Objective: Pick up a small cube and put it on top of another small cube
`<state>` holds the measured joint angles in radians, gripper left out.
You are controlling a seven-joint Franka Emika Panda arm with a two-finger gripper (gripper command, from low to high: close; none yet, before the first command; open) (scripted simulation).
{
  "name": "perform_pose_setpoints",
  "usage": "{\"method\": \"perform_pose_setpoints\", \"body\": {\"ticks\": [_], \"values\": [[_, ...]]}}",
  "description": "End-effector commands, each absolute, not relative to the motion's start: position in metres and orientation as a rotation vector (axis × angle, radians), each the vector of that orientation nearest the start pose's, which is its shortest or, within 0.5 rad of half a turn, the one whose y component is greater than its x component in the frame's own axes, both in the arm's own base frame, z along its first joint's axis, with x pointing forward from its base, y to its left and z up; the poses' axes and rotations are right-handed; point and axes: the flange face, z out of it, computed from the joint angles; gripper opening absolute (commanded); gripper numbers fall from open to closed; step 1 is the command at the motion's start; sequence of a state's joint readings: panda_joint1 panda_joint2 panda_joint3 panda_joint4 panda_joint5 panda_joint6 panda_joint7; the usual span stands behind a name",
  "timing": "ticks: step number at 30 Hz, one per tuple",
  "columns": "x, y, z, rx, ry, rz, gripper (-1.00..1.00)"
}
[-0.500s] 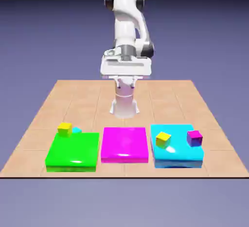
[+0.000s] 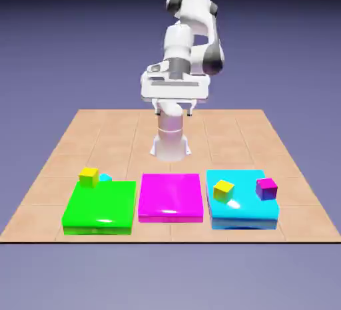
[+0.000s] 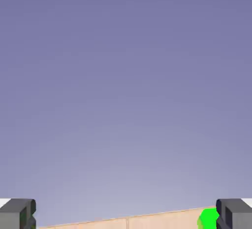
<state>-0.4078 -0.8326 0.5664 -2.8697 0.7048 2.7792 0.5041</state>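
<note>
A small cube, cyan-turquoise, lies on the table at the back left corner of the green block, mostly hidden behind that block, just right of a yellow cube. No other small cube of that colour shows. My gripper hangs high above the table's far half, well behind all the cubes, open and holding nothing. In the hand view its grey fingertips stand far apart at the bottom corners, with only backdrop, a strip of table and a patch of the green block between them.
Three flat blocks line the table's front: green, magenta and cyan. On the cyan one rest a second yellow cube and a magenta-purple cube. The robot's base stands behind the magenta block.
The arm's upper links have swung toward the exterior view's right, and the hand has shifted slightly right and up. The cubes have not moved.
</note>
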Motion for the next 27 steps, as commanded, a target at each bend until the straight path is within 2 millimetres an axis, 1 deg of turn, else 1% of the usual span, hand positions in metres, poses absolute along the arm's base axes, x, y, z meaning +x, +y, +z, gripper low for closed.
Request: {"method": "perform_pose_setpoints", "body": {"ticks": [1,8,15,21,27], "values": [[0.344,0.02,0.449,-2.437,1.249,-0.961,0.0],[0.333,0.021,0.416,-2.421,1.364,-0.924,0.0],[0.326,0.011,0.372,-2.396,1.482,-0.893,0.0],[0.32,-0.01,0.327,-2.363,1.586,-0.876,0.0],[0.309,-0.042,0.281,-2.32,1.691,-0.875,0.0]]}}
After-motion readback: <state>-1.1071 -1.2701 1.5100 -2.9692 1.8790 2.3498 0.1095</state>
